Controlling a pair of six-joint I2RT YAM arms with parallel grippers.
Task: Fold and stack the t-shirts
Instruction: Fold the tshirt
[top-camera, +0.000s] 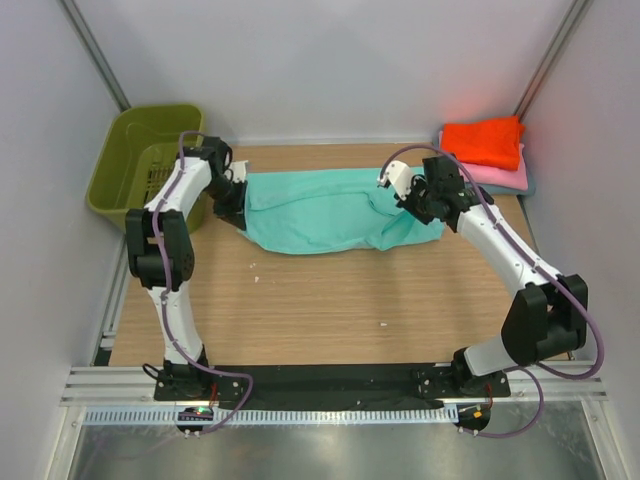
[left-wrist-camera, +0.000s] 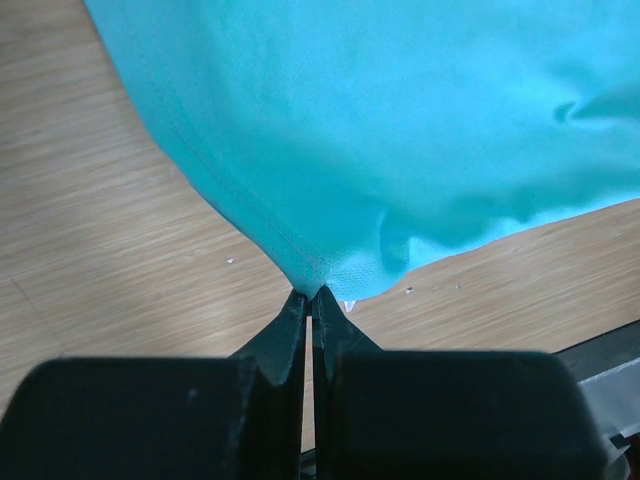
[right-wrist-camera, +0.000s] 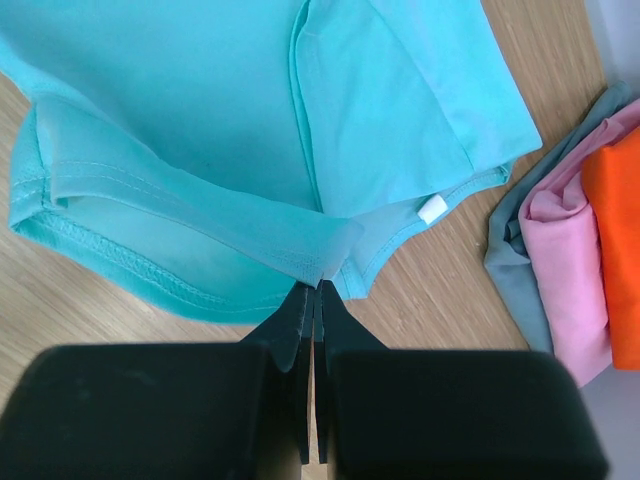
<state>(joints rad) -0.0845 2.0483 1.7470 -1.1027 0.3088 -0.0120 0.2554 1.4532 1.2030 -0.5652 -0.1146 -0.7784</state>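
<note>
**Spotter:** What does the top camera give you?

**Operator:** I see the teal t-shirt (top-camera: 320, 212) stretched sideways across the upper middle of the table (top-camera: 330, 310), partly folded. My left gripper (top-camera: 232, 207) is at its left end and my right gripper (top-camera: 418, 203) at its right end. The finished stack sits in the upper right corner with the orange t-shirt (top-camera: 484, 142) on top. The green basket (top-camera: 135, 165) is at upper left.

**Spotter:** Left wrist?

**Operator:** The jaws are pinched together on a hem corner at bottom centre, and the cloth fans upward from the tips. I only have a thin bite, right at the edge.

**Spotter:** Right wrist?

**Operator:** Much the same. The jaws are closed to a sliver, nipping a folded edge that looks like two layers. The pink t-shirt (right-wrist-camera: 565, 235) and the grey-blue t-shirt (right-wrist-camera: 512, 275) lie along the right edge of the frame, near the teal cloth but apart from it.

**Spotter:** What worries you?

**Operator:** Three things:
- **Slipping:** with bites this shallow, a corner could slip out if I pull the two ends unevenly.
- **Losing a layer:** on the right I may drop the lower layer, and that would spoil the fold.
- **Hitting the stack:** if I swing the right end outward, it could drag across the stack and knock it askew.
</note>
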